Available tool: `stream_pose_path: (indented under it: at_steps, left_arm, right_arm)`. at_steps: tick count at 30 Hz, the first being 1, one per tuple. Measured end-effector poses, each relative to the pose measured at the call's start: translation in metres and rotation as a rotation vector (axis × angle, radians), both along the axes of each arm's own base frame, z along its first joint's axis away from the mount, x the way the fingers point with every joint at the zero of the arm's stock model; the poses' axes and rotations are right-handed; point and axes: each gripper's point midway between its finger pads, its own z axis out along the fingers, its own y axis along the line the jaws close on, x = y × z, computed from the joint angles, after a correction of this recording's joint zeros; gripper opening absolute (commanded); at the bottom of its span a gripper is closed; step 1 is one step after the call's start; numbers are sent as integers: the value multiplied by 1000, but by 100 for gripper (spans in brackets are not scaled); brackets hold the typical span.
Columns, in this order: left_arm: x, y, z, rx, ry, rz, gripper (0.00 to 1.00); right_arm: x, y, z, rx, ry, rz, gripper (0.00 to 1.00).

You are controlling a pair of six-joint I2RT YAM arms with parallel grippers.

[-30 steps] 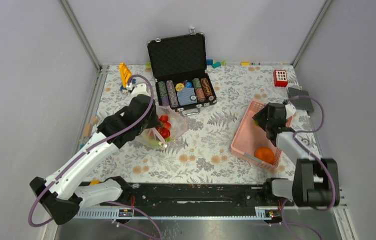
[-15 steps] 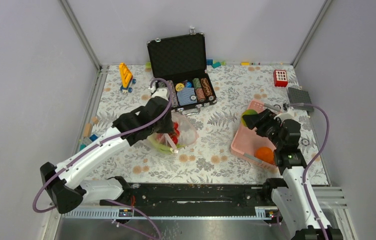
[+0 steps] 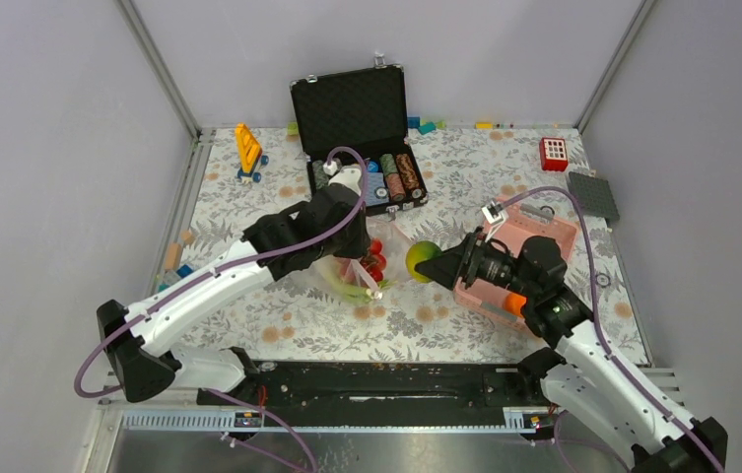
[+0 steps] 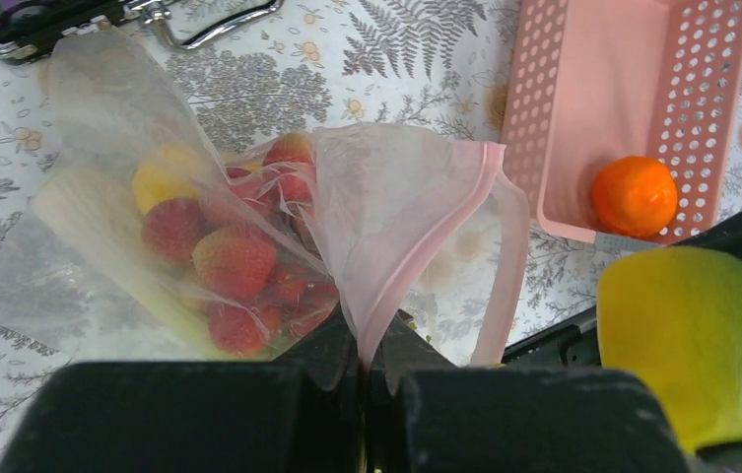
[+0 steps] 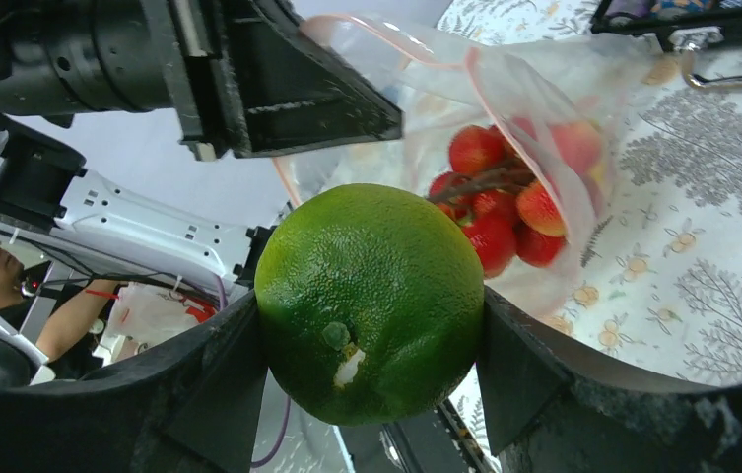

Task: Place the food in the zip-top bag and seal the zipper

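My left gripper (image 3: 362, 271) (image 4: 371, 360) is shut on the pink zipper strip (image 4: 426, 246) of the clear zip-top bag (image 4: 110, 246), holding its mouth up and open. Red pieces (image 4: 234, 261), a yellow lemon (image 4: 162, 179) and a pale celery stalk (image 4: 101, 251) lie inside. My right gripper (image 3: 436, 264) (image 5: 371, 325) holds the green round fruit (image 5: 370, 301) (image 3: 422, 259), just right of the bag's mouth (image 5: 505, 89). The orange (image 4: 634, 195) (image 3: 514, 304) lies in the pink basket (image 4: 583, 108).
The pink slatted basket (image 3: 544, 232) sits right of centre. An open black case of poker chips (image 3: 362, 182) stands behind the bag. A yellow toy (image 3: 247, 148), a red block (image 3: 553, 154) and a grey plate (image 3: 591, 195) lie along the back.
My right gripper has carried the green fruit left, out of the basket to the bag's mouth. My left gripper has shifted right with the bag's zipper edge.
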Motion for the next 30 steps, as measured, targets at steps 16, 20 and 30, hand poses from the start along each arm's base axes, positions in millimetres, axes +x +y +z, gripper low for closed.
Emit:
stream_pose_path:
  at_steps: [16, 20, 30]
  left_arm:
    - [-10, -9, -5, 12, 18, -72, 0]
    - [-12, -8, -2, -3, 9, -75, 0]
    - [-18, -8, 13, -60, -22, -80, 0]
  right_arm:
    - [28, 69, -36, -286, 118, -54, 82]
    - [32, 72, -45, -374, 126, -120, 100]
    - [40, 65, -43, -465, 105, -229, 100]
